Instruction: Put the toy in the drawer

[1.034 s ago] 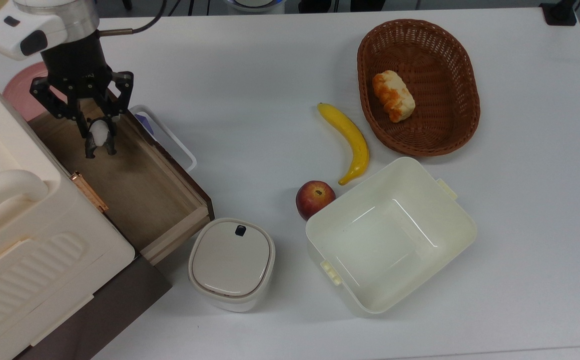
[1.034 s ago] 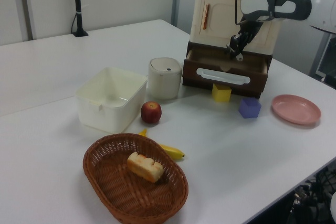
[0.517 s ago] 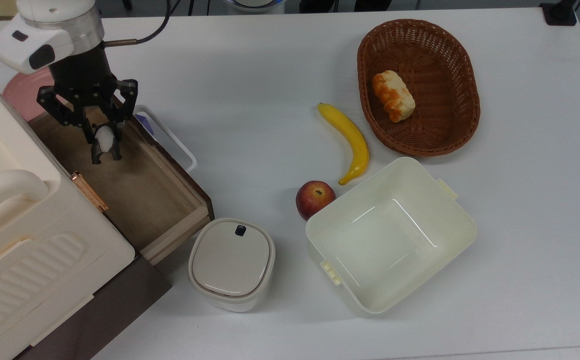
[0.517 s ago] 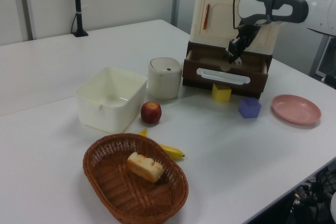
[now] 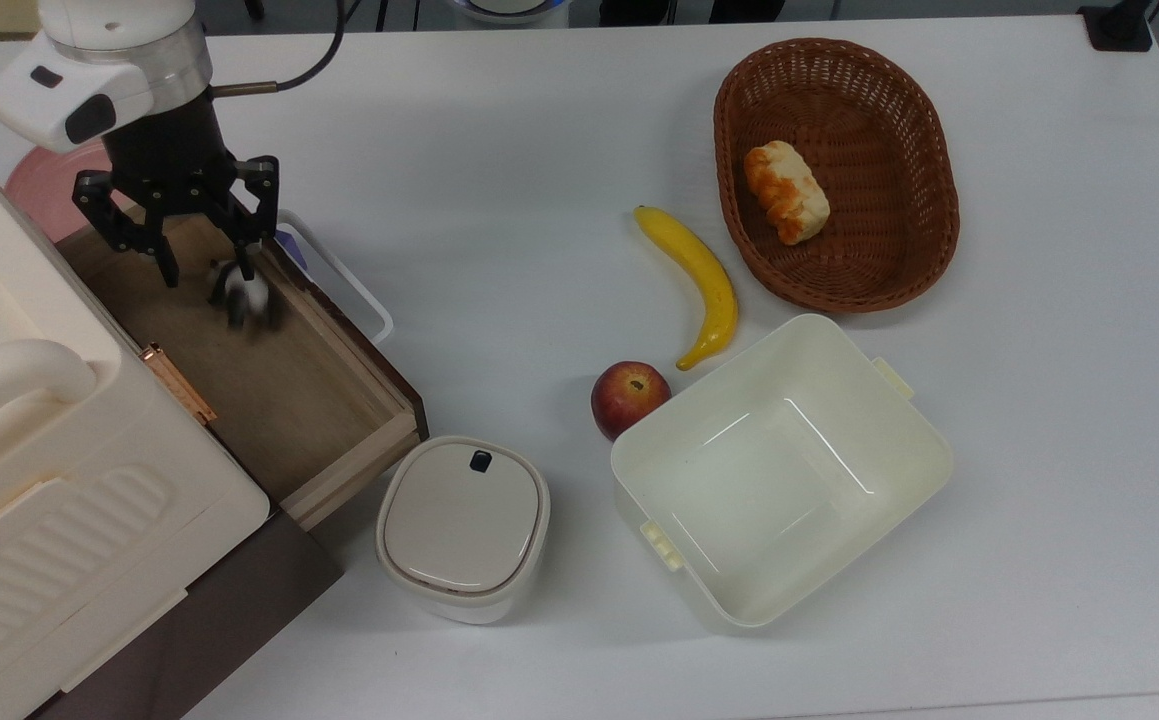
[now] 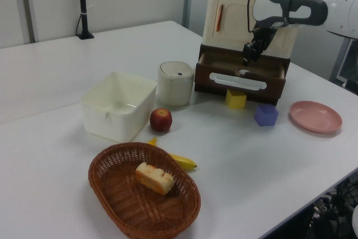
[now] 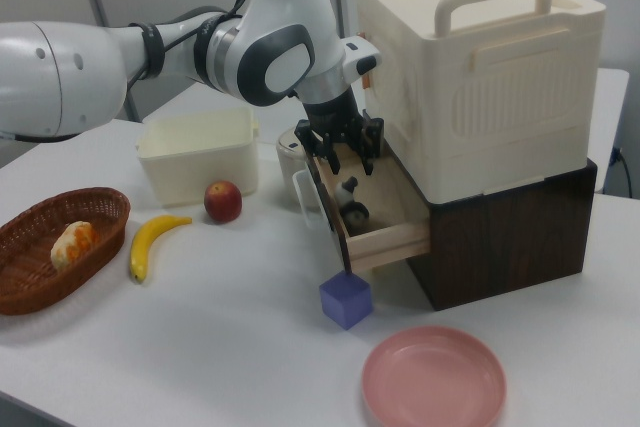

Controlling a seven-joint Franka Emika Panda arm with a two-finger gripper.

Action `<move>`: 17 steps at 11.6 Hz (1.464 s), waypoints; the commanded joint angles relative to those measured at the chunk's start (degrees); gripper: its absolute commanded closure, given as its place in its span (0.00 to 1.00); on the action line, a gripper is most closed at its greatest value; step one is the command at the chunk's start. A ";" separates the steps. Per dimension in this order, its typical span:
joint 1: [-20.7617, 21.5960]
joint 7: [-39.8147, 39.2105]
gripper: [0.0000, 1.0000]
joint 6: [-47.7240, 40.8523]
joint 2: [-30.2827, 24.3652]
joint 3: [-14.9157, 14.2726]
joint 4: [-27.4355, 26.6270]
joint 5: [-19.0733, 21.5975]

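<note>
The white desk was seen carrying the open drawer, pulled out from under a cream cabinet. Above the drawer the pincer was held with fingers spread, gripping nothing. The toy was found lying inside the drawer, just below the fingertips.

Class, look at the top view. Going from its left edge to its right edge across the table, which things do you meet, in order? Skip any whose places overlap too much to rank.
Toy in the drawer → lidded white container → red apple → banana → bread in the wicker basket.
</note>
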 commanded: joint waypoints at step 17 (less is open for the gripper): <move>18.21 39.79 0.00 -27.42 -11.94 -1.10 -0.42 -1.06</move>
